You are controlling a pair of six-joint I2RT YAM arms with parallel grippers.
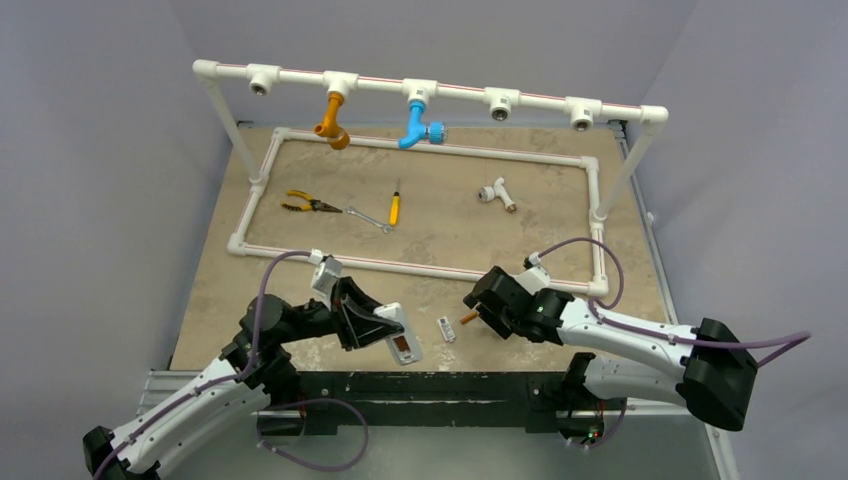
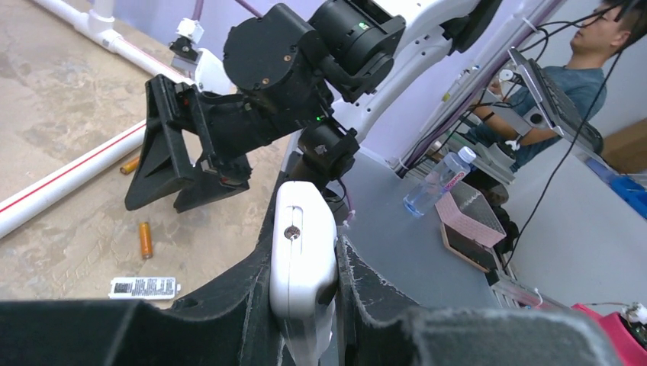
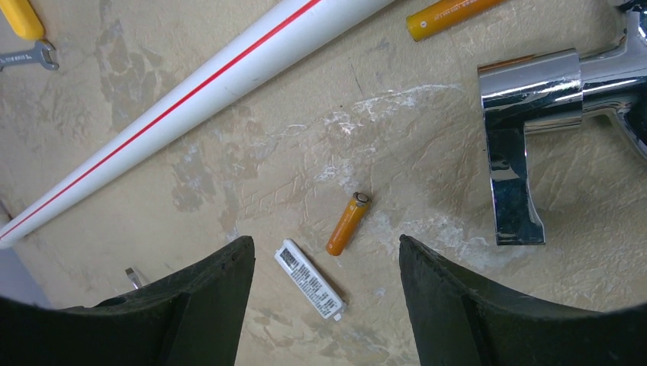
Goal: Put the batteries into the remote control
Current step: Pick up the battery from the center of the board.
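My left gripper (image 1: 383, 322) is shut on the white remote control (image 1: 402, 334) and holds it above the table's near edge, a dark recess on its upper face. In the left wrist view the remote (image 2: 303, 259) stands edge-on between both fingers. One orange battery (image 3: 347, 223) lies on the table below my open, empty right gripper (image 3: 324, 244), between its fingers. It also shows in the top view (image 1: 467, 318) and the left wrist view (image 2: 145, 239). A second battery (image 3: 450, 15) lies near the white pipe (image 3: 191, 84). My right gripper (image 1: 478, 308) hovers just right of the remote.
A small white labelled cover (image 3: 309, 278) lies beside the first battery, and shows in the top view (image 1: 446, 329). A chrome metal fitting (image 3: 519, 152) lies to the right. Pliers (image 1: 305, 204), a wrench (image 1: 368, 218), a yellow-handled screwdriver (image 1: 394, 207) and a white pipe fitting (image 1: 496, 192) lie inside the pipe frame (image 1: 420, 268).
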